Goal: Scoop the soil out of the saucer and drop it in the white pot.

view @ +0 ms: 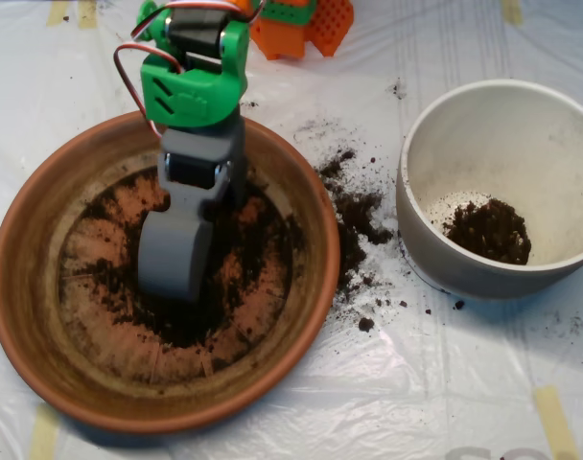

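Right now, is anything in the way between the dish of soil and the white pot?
No object stands between them. The scoop is down in the saucer; the white pot sits to its right. Only spilled soil lies on the plastic sheet between them.

Bright, even light falls from above, washing the crinkled clear plastic sheet over the table in pale glare. The glossy white inside of the round grey-walled pot is softly shaded. A soft shadow darkens the sheet under the near rim of the large round terracotta saucer. The whole picture is slightly soft, with fine crumbs smeared
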